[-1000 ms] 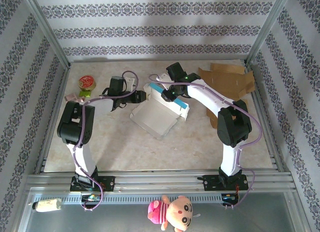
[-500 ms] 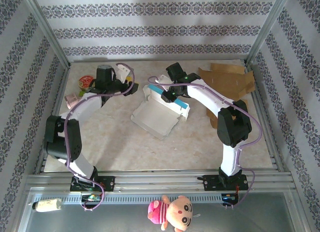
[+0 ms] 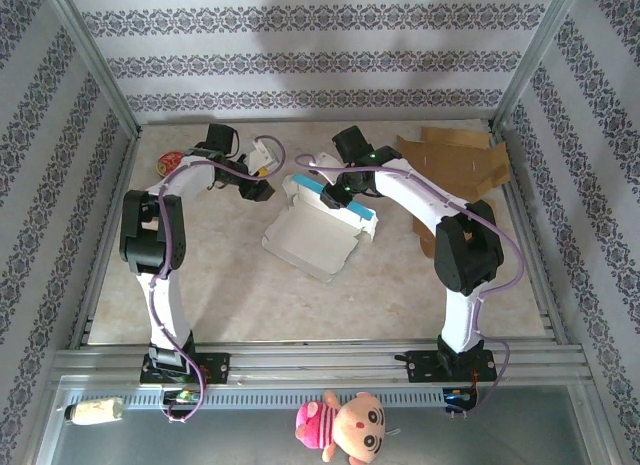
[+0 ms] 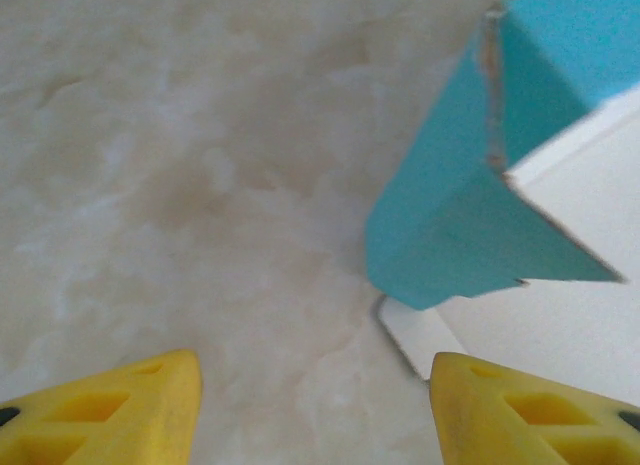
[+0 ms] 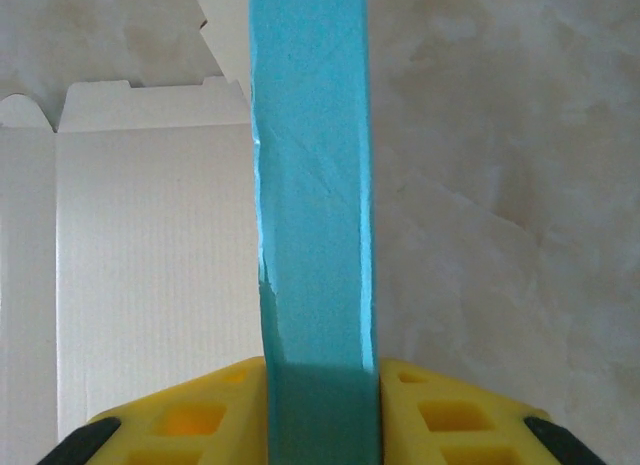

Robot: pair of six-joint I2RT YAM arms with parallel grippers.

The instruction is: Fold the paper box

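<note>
The paper box (image 3: 312,237) is lying mid-table, looking light and bendy. The right gripper (image 5: 320,390) is pinching its blue wall (image 5: 312,185), a good flat spot. The left gripper (image 4: 315,380) is hanging open, empty.

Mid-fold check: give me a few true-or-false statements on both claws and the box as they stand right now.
1. The right claw is shut on the box's teal flap. True.
2. The left claw grips the paper box. False: it is open and empty, close to the box's teal corner.
3. Brown cardboard lies at the far right of the table. True.
4. The paper box is folded shut. False: it lies open, its white inside showing.
</note>
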